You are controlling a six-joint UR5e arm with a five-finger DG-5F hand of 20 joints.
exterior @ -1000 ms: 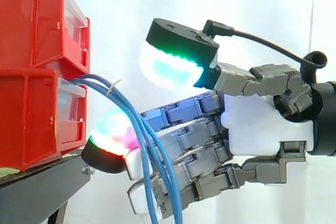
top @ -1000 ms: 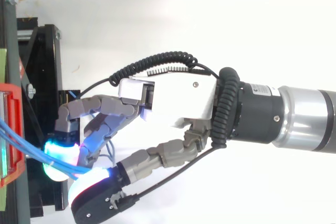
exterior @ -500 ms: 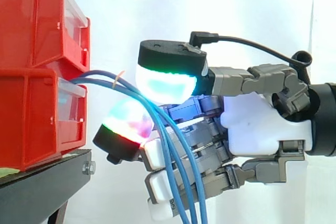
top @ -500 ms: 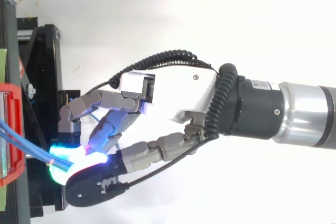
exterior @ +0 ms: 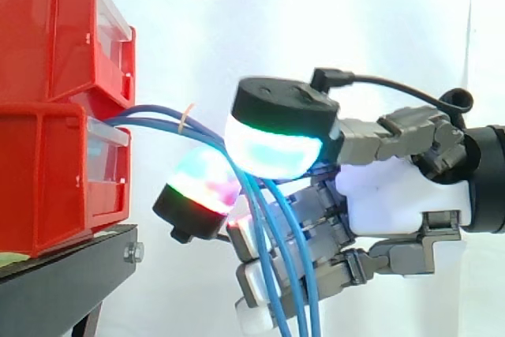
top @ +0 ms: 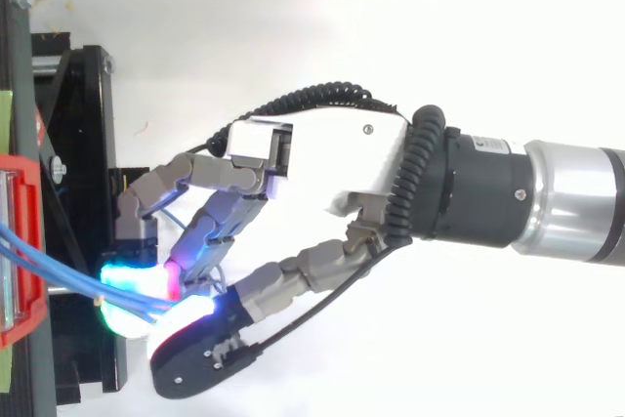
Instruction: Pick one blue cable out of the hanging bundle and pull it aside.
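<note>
White curtain (exterior: pixel 316 21) backed the red bins (exterior: pixel 55 116), whose lower one spilled blue cables (exterior: pixel 158 120) rightward. Just beside the bins, the hand (exterior: pixel 394 195) pinched them between its glowing pads. Light, limp and probably slippery, they seemed best gripped singly there.

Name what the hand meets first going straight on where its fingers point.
Probably the front of the lower red bin, beyond the blue cables pinched in the hand. Depth is unclear, so the black stand may come first.
</note>
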